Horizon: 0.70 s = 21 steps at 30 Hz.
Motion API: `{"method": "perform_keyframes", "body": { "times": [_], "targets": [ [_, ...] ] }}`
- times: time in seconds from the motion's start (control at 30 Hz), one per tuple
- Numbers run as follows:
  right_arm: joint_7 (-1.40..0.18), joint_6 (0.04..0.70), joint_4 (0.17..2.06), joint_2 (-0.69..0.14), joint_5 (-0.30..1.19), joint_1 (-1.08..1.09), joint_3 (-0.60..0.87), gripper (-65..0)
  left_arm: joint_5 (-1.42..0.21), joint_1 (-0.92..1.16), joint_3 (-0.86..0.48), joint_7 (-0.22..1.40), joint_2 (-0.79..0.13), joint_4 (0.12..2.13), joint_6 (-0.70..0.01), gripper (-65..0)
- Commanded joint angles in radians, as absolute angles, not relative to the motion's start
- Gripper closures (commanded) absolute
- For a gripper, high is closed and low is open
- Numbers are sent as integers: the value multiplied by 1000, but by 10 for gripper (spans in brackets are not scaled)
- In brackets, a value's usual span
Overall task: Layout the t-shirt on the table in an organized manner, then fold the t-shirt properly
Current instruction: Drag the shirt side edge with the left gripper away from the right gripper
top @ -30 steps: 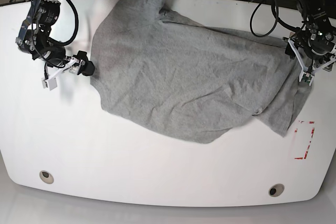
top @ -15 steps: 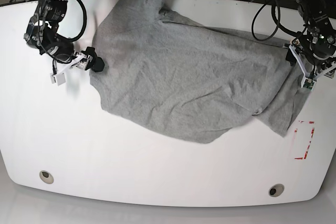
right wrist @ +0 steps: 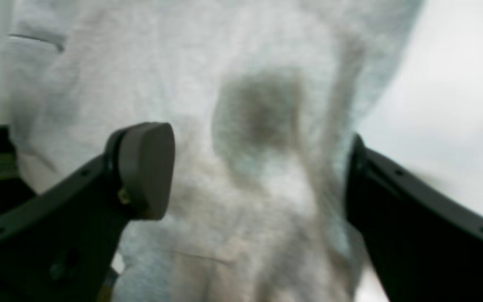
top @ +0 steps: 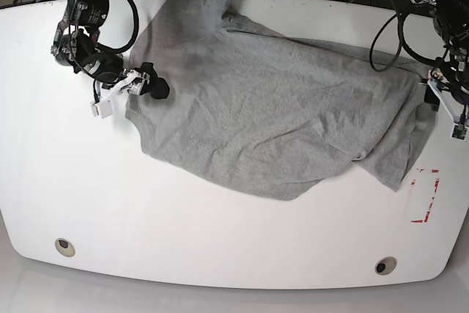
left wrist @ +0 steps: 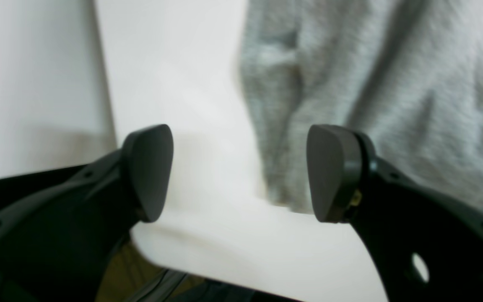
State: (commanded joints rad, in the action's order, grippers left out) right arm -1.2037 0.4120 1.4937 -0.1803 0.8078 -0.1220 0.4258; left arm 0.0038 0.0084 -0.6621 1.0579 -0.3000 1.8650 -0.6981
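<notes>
Right hand (right wrist: 250, 176) spread wide, t-shirt (top: 271, 100) cloth bunched between its pads. Left hand (left wrist: 239, 174) wide, empty, shirt edge just beside it on worktop (top: 146, 210).

Heather-grey t-shirt (top: 271, 115) on glossy white table (top: 146, 225), red dashed mark (top: 425, 196).

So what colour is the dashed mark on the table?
Red; the dashed mark shows best in the base view, near the table's edge.

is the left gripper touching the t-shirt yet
Cannot tell. In the left wrist view the left gripper is open, one finger over bare table, the other in front of the t-shirt edge; blur hides any contact.
</notes>
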Motion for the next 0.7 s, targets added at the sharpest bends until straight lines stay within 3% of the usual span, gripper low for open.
{"method": "perform_keyframes", "body": {
  "times": [0.07, 0.17, 0.47, 0.7],
  "targets": [
    [-1204, 412, 1494, -179, 808, -124, 418, -475, 4, 10, -679, 1058, -312, 1865, -698, -467],
    [-1204, 412, 1494, -177, 808, -124, 418, -393, 4, 15, -704, 1058, -318, 1865, -698, -467],
    [-1204, 412, 1494, -185, 806, -117, 418, -15, 2, 90, -786, 1058, -317, 1860, -698, -467],
    [-1204, 410, 1494, -186, 805, -116, 418, 0, 2, 147, -797, 1026, -312, 1856, -698, -467]
  ]
}}
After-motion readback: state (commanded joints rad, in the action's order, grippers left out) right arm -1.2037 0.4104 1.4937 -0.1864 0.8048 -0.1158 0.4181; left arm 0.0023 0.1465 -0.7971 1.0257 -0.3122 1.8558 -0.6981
